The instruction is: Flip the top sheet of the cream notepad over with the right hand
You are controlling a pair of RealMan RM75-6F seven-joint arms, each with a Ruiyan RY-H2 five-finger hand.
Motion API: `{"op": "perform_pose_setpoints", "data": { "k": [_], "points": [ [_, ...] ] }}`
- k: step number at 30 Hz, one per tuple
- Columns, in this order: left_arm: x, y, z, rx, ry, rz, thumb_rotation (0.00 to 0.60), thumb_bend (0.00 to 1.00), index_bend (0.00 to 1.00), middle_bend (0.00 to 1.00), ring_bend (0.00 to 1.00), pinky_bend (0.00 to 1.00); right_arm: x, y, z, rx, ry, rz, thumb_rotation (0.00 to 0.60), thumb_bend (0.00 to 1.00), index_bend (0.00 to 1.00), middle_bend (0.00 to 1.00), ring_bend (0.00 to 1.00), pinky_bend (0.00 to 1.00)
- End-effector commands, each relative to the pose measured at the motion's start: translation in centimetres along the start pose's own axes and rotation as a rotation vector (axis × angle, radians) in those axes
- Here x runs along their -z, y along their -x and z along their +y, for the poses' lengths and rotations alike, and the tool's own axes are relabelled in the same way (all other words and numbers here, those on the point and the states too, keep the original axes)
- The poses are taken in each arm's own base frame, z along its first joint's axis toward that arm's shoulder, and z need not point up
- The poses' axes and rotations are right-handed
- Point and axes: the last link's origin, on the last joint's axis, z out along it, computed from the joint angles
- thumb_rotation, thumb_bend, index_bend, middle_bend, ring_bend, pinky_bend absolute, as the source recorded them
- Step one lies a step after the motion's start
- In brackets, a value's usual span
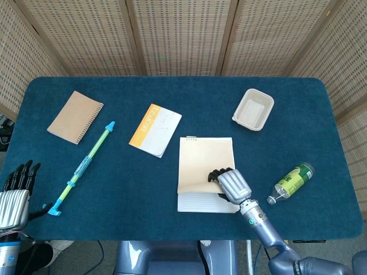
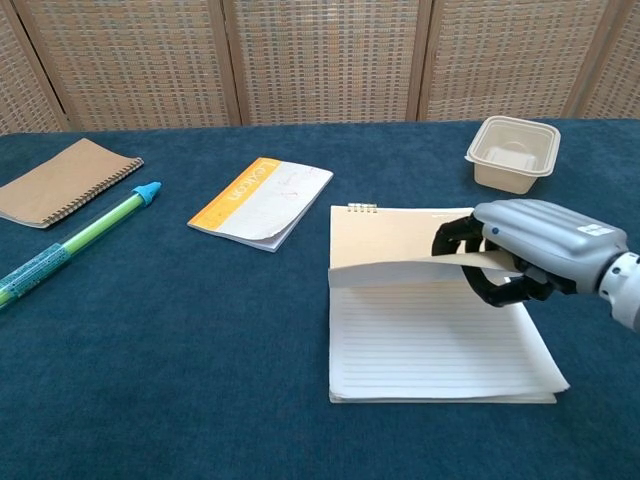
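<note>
The cream notepad (image 1: 205,197) (image 2: 432,345) lies near the table's front edge, right of centre, its lined page showing below. Its cream top sheet (image 1: 205,163) (image 2: 400,240) is lifted and curled up from the lower edge. My right hand (image 1: 231,185) (image 2: 535,248) pinches that sheet at its right side, fingers curled over it, thumb under it. My left hand (image 1: 16,192) hangs off the table's front left corner, fingers apart, holding nothing; the chest view does not show it.
An orange-and-white booklet (image 1: 155,129) (image 2: 262,200) lies just left of the notepad. A brown spiral notebook (image 1: 75,116) and a green-blue toy tube lie further left. A beige tray (image 1: 253,109) stands behind on the right, a green bottle (image 1: 292,181) lies right of my hand.
</note>
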Motion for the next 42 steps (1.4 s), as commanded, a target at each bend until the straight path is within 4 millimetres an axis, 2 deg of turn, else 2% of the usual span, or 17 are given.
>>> {"op": "perform_pose_setpoints", "data": {
  "k": [1, 16, 25, 33, 42],
  "points": [
    [0.0, 0.0, 0.0, -0.002, 0.0, 0.0, 0.6, 0.0, 0.0, 0.0, 0.0, 0.09, 0.9, -0.1, 0.0, -0.003, -0.017, -0.014, 0.6, 0.93, 0.62, 0.53, 0.49, 0.65],
    [0.1, 0.0, 0.3, 0.004, 0.01, -0.005, 0.6, 0.0, 0.0, 0.0, 0.0, 0.09, 6.1, -0.8, 0.3, 0.037, -0.063, -0.067, 0.6, 0.93, 0.62, 0.53, 0.49, 0.65],
    [0.2, 0.0, 0.3, 0.007, 0.013, -0.005, 0.6, 0.0, 0.0, 0.0, 0.0, 0.09, 10.6, -1.0, 0.9, 0.025, -0.06, -0.083, 0.6, 0.93, 0.62, 0.53, 0.49, 0.65],
    [0.3, -0.1, 0.4, 0.005, 0.014, 0.0, 0.6, 0.0, 0.0, 0.0, 0.0, 0.09, 13.3, -0.5, 1.1, 0.011, -0.062, -0.107, 0.6, 0.93, 0.62, 0.53, 0.49, 0.65],
    [0.3, -0.1, 0.5, 0.003, 0.016, 0.001, 0.6, 0.0, 0.0, 0.0, 0.0, 0.09, 14.6, 0.0, 1.0, 0.017, -0.076, -0.116, 0.6, 0.93, 0.62, 0.53, 0.49, 0.65]
  ]
}}
